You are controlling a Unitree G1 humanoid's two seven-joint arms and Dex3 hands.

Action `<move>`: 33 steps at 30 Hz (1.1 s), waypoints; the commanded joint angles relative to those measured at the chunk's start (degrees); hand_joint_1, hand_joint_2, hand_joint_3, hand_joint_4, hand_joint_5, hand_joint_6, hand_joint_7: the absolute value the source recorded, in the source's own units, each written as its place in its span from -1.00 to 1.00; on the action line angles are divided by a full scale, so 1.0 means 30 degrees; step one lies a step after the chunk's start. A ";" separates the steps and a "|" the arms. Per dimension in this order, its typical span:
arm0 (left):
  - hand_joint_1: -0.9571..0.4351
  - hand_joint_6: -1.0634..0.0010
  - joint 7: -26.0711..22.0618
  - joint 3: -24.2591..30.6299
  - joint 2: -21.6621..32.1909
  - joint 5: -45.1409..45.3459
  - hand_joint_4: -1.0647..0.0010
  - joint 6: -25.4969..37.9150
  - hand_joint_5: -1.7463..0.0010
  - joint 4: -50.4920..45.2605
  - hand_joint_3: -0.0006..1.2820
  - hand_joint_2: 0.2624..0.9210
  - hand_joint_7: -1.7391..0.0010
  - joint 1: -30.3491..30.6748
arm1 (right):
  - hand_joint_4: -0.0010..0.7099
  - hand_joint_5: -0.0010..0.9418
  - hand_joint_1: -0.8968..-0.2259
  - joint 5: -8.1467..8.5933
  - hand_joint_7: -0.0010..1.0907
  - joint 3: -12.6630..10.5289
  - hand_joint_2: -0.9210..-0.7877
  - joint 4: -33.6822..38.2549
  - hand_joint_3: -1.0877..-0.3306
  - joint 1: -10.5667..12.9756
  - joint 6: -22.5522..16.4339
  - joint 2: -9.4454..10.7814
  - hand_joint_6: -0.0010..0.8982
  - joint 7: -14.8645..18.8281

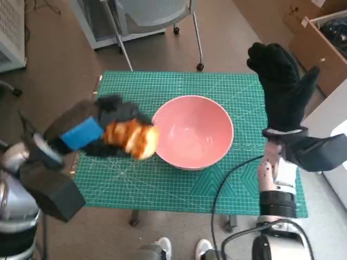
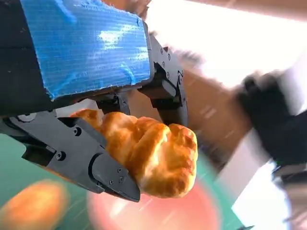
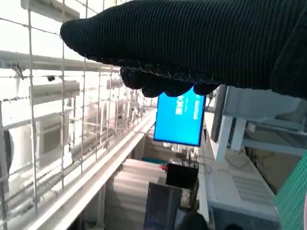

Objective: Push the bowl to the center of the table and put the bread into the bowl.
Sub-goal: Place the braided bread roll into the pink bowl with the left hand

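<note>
A pink bowl [image 1: 192, 131] stands near the middle of the green cutting mat [image 1: 162, 184]. My left hand [image 1: 100, 132] grips a golden piece of bread [image 1: 133, 138] just left of the bowl's rim, well above the mat. In the left wrist view the bread [image 2: 153, 155] sits between the black fingers [image 2: 103, 172], with the blurred pink bowl [image 2: 153, 211] below. My right hand [image 1: 282, 89] is raised at the mat's right edge, fingers together and thumb apart, holding nothing. The glove [image 3: 192, 43] fills the top of the right wrist view.
The mat covers a small table. A chair base [image 1: 162, 21] stands beyond the far edge, and cardboard boxes [image 1: 320, 43] at the far right. A person's shoes [image 1: 181, 249] show at the near edge. A black cable [image 1: 227, 184] runs along my right forearm.
</note>
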 commanded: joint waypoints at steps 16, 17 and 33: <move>0.37 -0.24 0.1007 -0.4036 -0.4088 0.1959 -0.23 -0.4992 -0.35 1.2527 -0.90 1.00 -0.34 -0.5763 | -0.35 -1.00 -0.24 0.0413 -0.22 -0.0488 -1.00 -0.2025 -0.12 0.1776 0.0638 -0.0348 -0.84 -0.0296; 0.37 -0.21 0.1036 -0.4065 -0.4201 0.1981 -0.22 -0.5153 -0.36 1.2927 -0.88 1.00 -0.34 -0.5875 | -0.35 -0.99 -0.24 0.0401 -0.22 -0.0510 -1.00 -0.2091 -0.11 0.1835 0.0638 -0.0346 -0.84 -0.0323; -0.10 0.97 -0.1420 -0.4773 -0.3981 0.2740 0.98 -0.3052 0.98 1.4179 -0.95 0.64 0.58 -0.6207 | -0.34 -0.99 -0.22 0.0259 -0.20 -0.0681 -1.00 -0.2641 -0.09 0.2359 0.0685 -0.0328 -0.85 -0.0928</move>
